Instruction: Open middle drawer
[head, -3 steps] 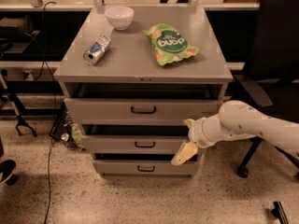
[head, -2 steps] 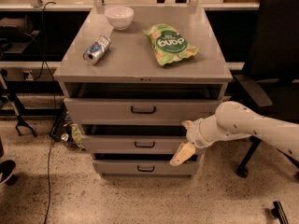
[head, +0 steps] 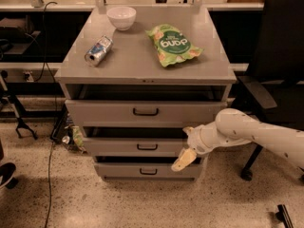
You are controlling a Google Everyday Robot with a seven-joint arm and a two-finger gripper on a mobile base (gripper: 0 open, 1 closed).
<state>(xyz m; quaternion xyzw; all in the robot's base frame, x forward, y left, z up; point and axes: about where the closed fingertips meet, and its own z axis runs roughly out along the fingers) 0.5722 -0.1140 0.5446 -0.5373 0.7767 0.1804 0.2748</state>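
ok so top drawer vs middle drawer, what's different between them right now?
The top drawer has a taller front panel; the middle drawer has a low one. The top drawer's black handle is larger than the middle drawer's. The gripper sits at the middle drawer's right end, below the top drawer. Both are grey, with a dark gap above the front.

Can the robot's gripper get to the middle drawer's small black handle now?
Probably yes. The gripper hangs at one end of the wide grey metal middle drawer, and nothing stands between it and the small black bar handle at the front's centre.
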